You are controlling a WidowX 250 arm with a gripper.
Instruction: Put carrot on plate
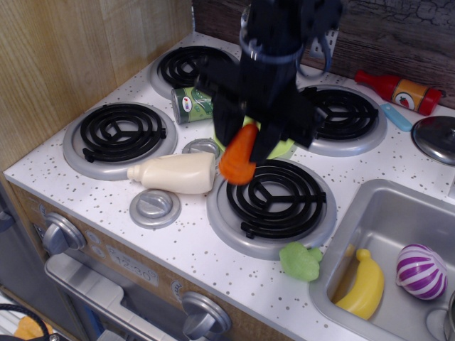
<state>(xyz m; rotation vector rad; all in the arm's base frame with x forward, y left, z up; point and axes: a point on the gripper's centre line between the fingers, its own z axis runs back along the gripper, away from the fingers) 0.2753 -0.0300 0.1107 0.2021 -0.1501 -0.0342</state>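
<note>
- The carrot (239, 155) is held off the counter, clamped between the closed fingers of the gripper (245, 145), with its wide end hanging down and toward the near left, above the far-left rim of the near burner (272, 198).
- The plate (282, 148) is almost wholly hidden behind the gripper; only slivers of lime green are seen just past the fingers, so its exact extent cannot be told.
- A drop short of the plate is judged the main risk: if the fingers are parted here, the carrot is likely to land on the burner coils or the counter, since it hangs on the near side of the plate.
- A slip is also possible, as the ridged cone is gripped near its narrow end and is tilted; a quick move could let it swing or slide out.
- The cream bottle (175, 172) lies just to the left and the green can (193, 104) lies on its side beside the plate on the far left; either could be knocked if the arm is lowered off line.
- The arm (281, 42) is seen coming down from the far side, with the wrist pointed steeply downward and the fingers directed toward the near edge.
</note>
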